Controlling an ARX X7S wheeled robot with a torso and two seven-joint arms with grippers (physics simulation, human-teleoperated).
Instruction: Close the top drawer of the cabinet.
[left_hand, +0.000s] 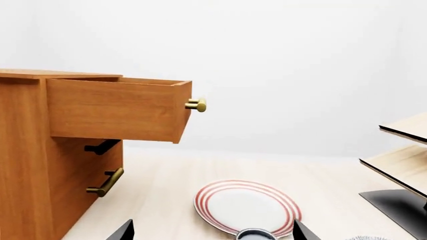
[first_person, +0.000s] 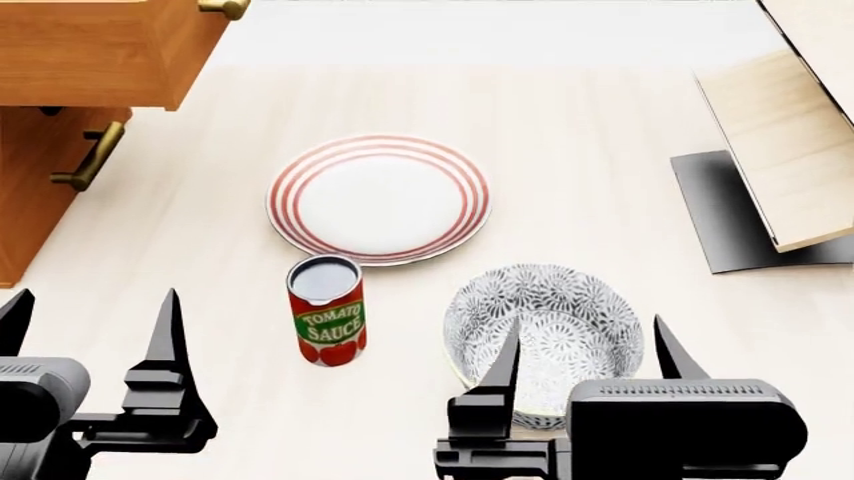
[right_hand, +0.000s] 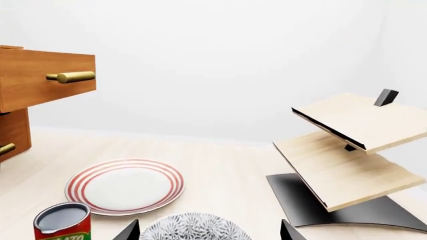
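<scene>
The orange-brown cabinet (left_hand: 27, 165) stands at the table's far left. Its top drawer (left_hand: 113, 107) is pulled well out, with a brass bar handle (left_hand: 197, 105) on its front. The drawer also shows in the head view (first_person: 107, 50) and in the right wrist view (right_hand: 40, 80). A lower drawer front carries a like brass handle (left_hand: 105, 182). My left gripper (first_person: 91, 330) is open and empty, low at the near left, well short of the cabinet. My right gripper (first_person: 585, 355) is open and empty above the patterned bowl (first_person: 541, 335).
A red-rimmed white plate (first_person: 380, 198) lies mid-table. A tomato sauce can (first_person: 327, 310) stands upright just in front of it. A pale slanted-panel rack on a black base (first_person: 767, 150) stands at the right.
</scene>
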